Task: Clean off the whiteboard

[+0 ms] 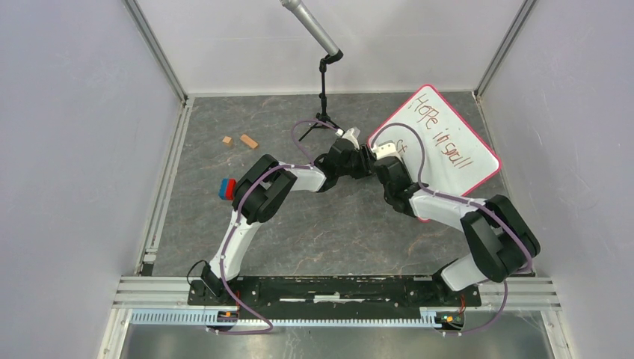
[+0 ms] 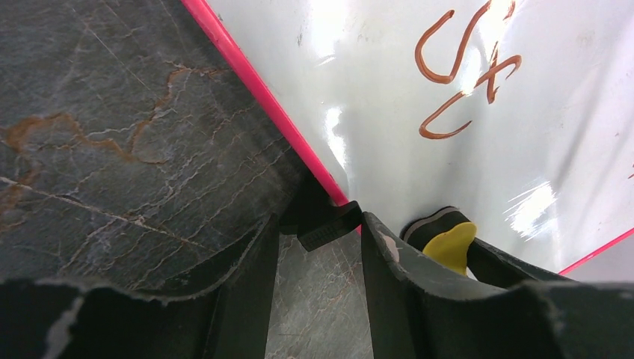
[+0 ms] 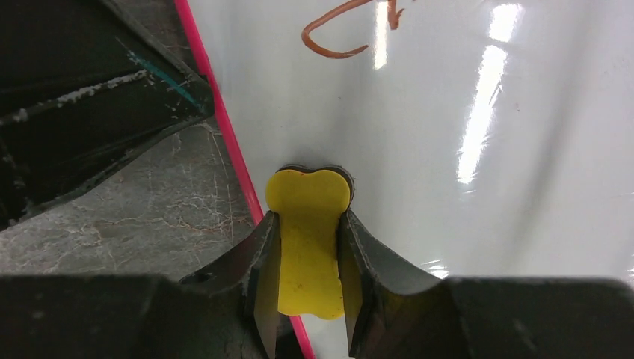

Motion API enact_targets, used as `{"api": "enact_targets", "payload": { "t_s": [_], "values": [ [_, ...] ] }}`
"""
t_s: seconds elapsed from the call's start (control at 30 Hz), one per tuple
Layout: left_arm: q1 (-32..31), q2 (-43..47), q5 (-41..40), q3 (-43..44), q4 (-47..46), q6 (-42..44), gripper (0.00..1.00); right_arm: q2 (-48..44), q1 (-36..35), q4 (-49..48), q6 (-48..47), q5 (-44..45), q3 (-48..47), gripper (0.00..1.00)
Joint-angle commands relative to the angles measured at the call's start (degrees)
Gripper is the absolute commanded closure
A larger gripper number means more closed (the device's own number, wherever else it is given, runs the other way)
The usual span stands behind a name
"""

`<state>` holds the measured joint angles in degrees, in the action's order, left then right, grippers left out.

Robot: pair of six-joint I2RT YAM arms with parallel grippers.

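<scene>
While the right hand [image 3: 309, 218] is clamping the yellow eraser [image 3: 309, 250] just inside the whiteboard [image 3: 463, 224] rim, wiping's barely starting, I'd say; it's needing a sweep across the writing [image 1: 447, 140]. No idea if the left hand [image 2: 318, 221] is gripping.

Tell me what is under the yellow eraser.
The yellow eraser, clamped in the right gripper, sits over the whiteboard at its pink rim. A dark pad edge shows beneath; any ink under it is hidden.

The whiteboard [image 1: 437, 142] carries brown handwriting. Its first line reads "Hope"; the second looks like "in small", uncertainly.
</scene>
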<state>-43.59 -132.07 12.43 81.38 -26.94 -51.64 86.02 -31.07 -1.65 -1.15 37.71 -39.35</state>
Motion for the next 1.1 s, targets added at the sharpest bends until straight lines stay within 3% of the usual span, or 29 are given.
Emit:
{"api": "enact_targets", "payload": {
  "t_s": [0.0,0.3,0.4,0.53,0.77,1.07],
  "values": [
    [-0.18,-2.21,-0.46,-0.68,2.94,-1.01,0.49,-1.64,2.52,2.09,4.07,1.49,2.24,0.87],
    [0.2,-2.67,-0.3,-1.12,2.1,-2.05,0.49,-16.17,9.28,6.99,4.05,12.29,8.46,0.86],
    [0.21,-2.82,-0.06,-1.05,2.12,-2.06,0.49,-17.53,9.23,3.94,3.05,8.4,10.75,0.86],
    [0.26,-2.5,-0.2,-1.24,2.11,-1.8,0.49,-11.67,7.09,0.03,1.79,3.78,8.55,0.86],
    [0.35,-2.86,-0.34,-1.01,2.53,-2.03,0.49,1.57,4.26,-3.27,1.67,-0.87,-4.17,0.86],
    [0.31,-3.63,-0.42,-0.77,2.49,-3.29,0.48,8.9,10.01,-1.93,-4.25,-0.31,-16.69,0.87]
  ]
}}
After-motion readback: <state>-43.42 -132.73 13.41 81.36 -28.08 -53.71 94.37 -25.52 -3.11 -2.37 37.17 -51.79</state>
